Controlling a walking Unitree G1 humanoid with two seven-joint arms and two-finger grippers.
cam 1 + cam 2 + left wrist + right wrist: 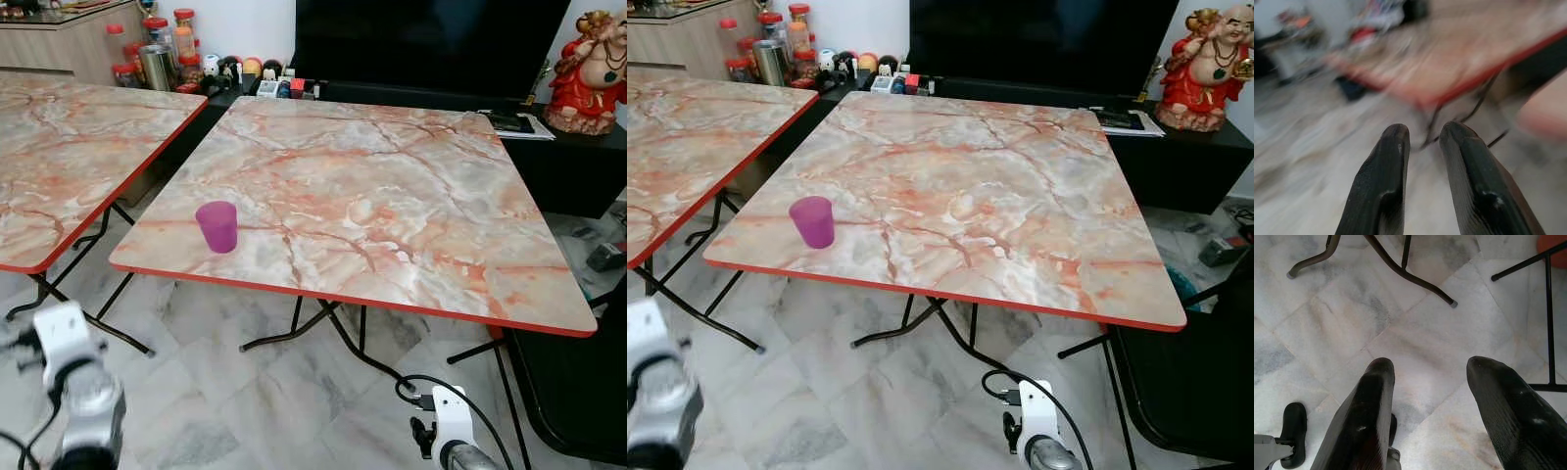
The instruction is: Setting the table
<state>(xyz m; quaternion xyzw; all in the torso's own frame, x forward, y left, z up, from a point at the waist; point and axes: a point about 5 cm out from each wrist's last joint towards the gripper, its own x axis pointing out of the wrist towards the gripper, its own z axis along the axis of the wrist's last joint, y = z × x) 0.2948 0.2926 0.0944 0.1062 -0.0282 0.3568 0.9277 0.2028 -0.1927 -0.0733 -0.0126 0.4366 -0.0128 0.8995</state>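
Purple cup (217, 226) (translucent plastic, tapered), marble-patterned table (411, 196)

I can read no text, label, brand or number anywhere. The jars (157, 39) and small boxes (284, 88) beyond the table's (392, 196) far edge may carry print, but it is too small for me to read.

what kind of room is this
Most likely a home living or dining room: a big dark TV on a low cabinet, two marble-pattern folding tables, a red statue, and jars on a sideboard.
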